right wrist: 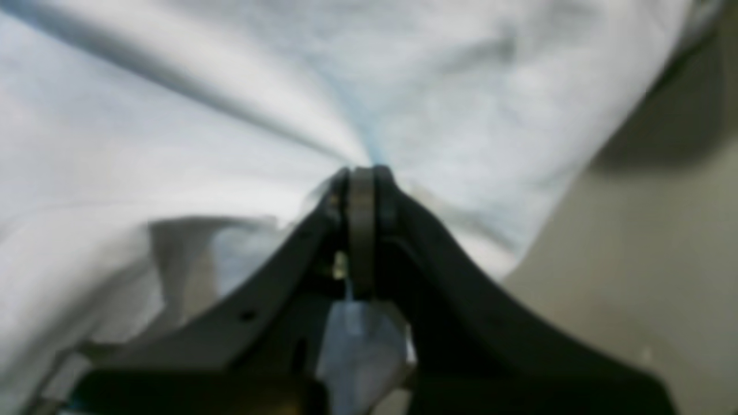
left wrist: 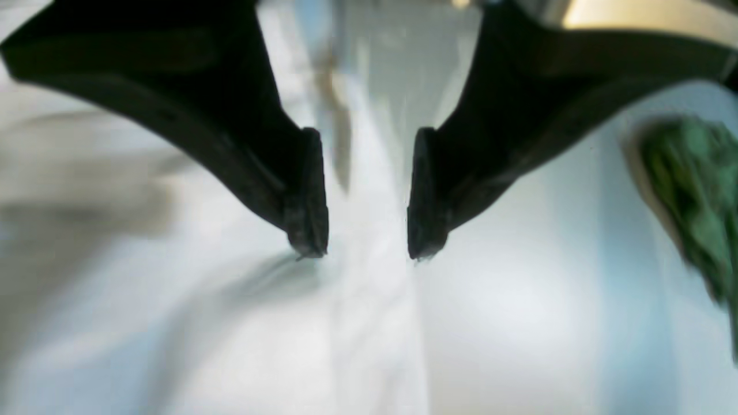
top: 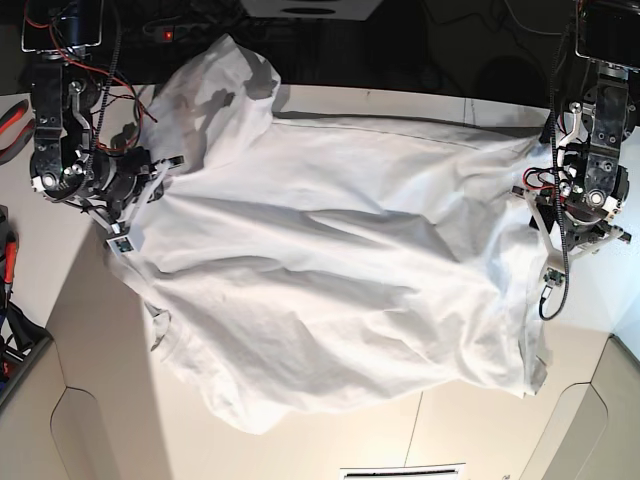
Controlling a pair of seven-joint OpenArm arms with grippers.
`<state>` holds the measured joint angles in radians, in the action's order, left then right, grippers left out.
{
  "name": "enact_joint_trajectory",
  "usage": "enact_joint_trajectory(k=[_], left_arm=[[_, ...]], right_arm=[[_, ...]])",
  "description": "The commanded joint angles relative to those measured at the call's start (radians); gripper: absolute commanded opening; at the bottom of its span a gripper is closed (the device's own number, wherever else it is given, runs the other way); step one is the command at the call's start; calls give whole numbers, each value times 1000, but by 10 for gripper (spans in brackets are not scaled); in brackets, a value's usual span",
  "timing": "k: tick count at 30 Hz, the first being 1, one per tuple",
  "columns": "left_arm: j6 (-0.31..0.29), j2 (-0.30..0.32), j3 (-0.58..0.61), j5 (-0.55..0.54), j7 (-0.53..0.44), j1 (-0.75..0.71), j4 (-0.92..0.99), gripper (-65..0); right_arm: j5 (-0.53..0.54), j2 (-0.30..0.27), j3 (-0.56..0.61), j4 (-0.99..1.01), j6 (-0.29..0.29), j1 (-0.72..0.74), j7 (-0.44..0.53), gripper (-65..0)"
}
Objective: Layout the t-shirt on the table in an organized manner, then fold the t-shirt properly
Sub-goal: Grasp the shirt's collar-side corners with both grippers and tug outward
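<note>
Only your base view takes in the whole t-shirt (top: 330,290): it lies spread wide across the pale desk (top: 90,400), wrinkled, with long creases running between the two arms and one sleeve reaching toward the far edge. The wrist views give you close detail instead.

In your right wrist view, the right claw (right wrist: 362,173) is pressed together on a pinch of the white cloth, and folds fan out from that spot like spokes. A strip of bare beige desk shows at that view's right side, which the left wrist view does not give you. In the base view this claw (top: 160,172) sits at the shirt's edge on the picture's left.

In your left wrist view, the left claw (left wrist: 368,251) stands spread, its two dark fingers (left wrist: 305,196) apart, with blurred white cloth beneath and between them; you cannot tell whether the tips touch it. Nothing is caught between them. A blurred green thing (left wrist: 697,190) shows at that view's right edge, seen in no other view. In the base view this claw (top: 545,215) is at the shirt's opposite edge.

The cloth looks soft and matte; the fingers are black, hard and tapered.
</note>
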<state>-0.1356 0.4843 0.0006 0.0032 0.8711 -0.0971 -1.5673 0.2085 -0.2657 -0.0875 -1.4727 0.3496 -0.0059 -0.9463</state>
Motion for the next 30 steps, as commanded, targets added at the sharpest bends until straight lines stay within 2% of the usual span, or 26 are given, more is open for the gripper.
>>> enact_joint_trajectory(k=[1,2,4,7,12,14,23,30], left_arm=[[-19,15,-8,-7,15,11,2,-385],[-45,15,-8,-27,33,10,18,-389],[-86,15,-8,-70,29,2,39,-459],[-101,14,-8,-119,-5,-9,40,-650],[-107,14,-8,-158,-13,-8,39,-650],[-136,15,-8,-190,11,-8,39,-650],[-322,15,-8,-465,129,-8,37,-650],[-322,15,-82,-479,53,-5,-11,-650]], right_arm=[[-35,-18,-5,-5,-14,2,-30,-650],[-34,-21,-5,-5,-14,2,-30,-650],[-33,-22,-5,-5,-14,2,-30,-650],[-28,-19,-5,-5,-14,2,-30,-650],[-25,-19,-5,-5,-14,2,-35,-650],[-25,-19,-5,-5,-14,2,-35,-650],[-25,-19,-5,-5,-14,2,-35,-650],[-25,-19,-5,-5,-14,2,-39,-650]])
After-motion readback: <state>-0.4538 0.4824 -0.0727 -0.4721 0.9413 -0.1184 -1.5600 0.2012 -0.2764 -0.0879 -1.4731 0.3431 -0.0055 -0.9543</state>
